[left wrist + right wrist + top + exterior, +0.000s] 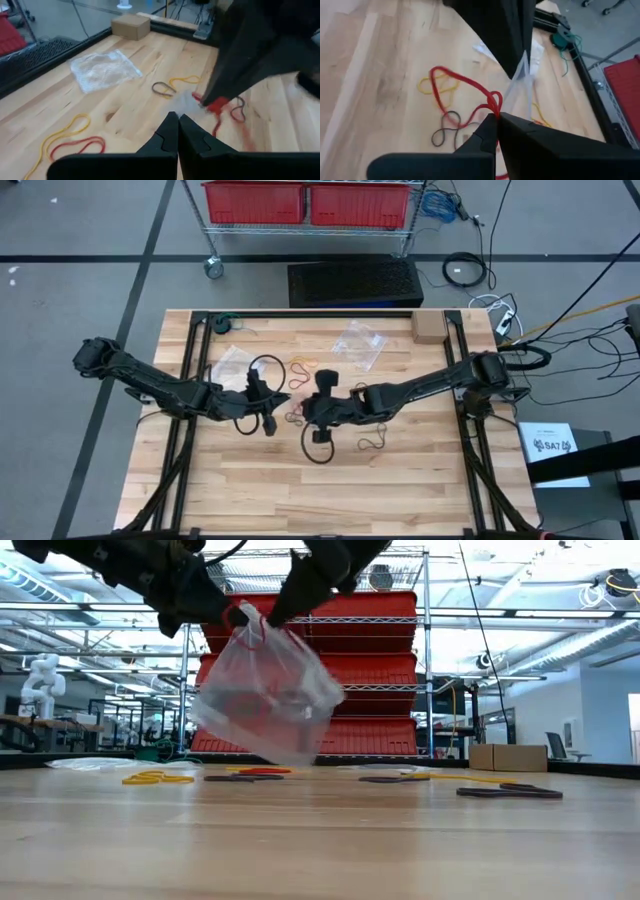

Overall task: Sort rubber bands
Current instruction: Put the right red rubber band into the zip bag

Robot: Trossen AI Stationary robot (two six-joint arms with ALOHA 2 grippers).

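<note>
The left [232,615] gripper pinches one clear bag [265,695] and the right a red rubber band, aloft above scattered rubber bands [157,778].

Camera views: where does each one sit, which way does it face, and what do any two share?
High: overhead, straight down on the table; both arms show.
Low: table height, level toward red bins; both arms enter from above, the left holding a clear bag.
Left wrist: past the shut left gripper toward rubber bands.
Right wrist: past the shut right gripper, pinching a red rubber band.
Shared: left wrist and high both show the cardboard box.
</note>
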